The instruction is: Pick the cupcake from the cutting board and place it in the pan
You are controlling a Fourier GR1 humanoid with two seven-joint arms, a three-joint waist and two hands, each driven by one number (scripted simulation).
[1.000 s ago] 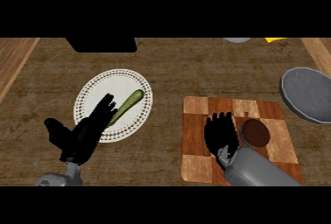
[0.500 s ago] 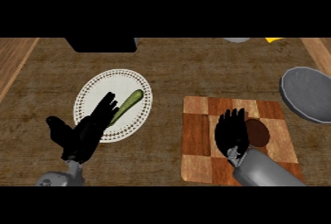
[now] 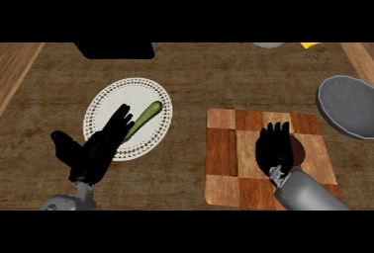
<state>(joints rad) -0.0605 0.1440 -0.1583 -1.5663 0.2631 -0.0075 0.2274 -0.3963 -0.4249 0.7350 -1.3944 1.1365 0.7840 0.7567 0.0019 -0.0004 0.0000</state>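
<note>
Right hand [image 3: 273, 148]: now moved right over your cupcake [image 3: 298, 149], fingers straight, covering it.
Left hand [image 3: 95, 150]: fingers spread, at board's [image 3: 226, 163] 9 o'clock.
Pan [image 3: 350, 108]: 2 o'clock.

The tabletop [image 3: 219, 79] looked like rough, dark, mottled wood with paler planks at its left and right edges. The cutting board [image 3: 226, 163] was smooth chequered wood in light and reddish-brown squares. The pan [image 3: 350, 111] at the right seemed matt grey metal. The plate [image 3: 110, 106] was matt white with a dotted rim. Both hands [image 3: 274, 146] were matt black.
</note>
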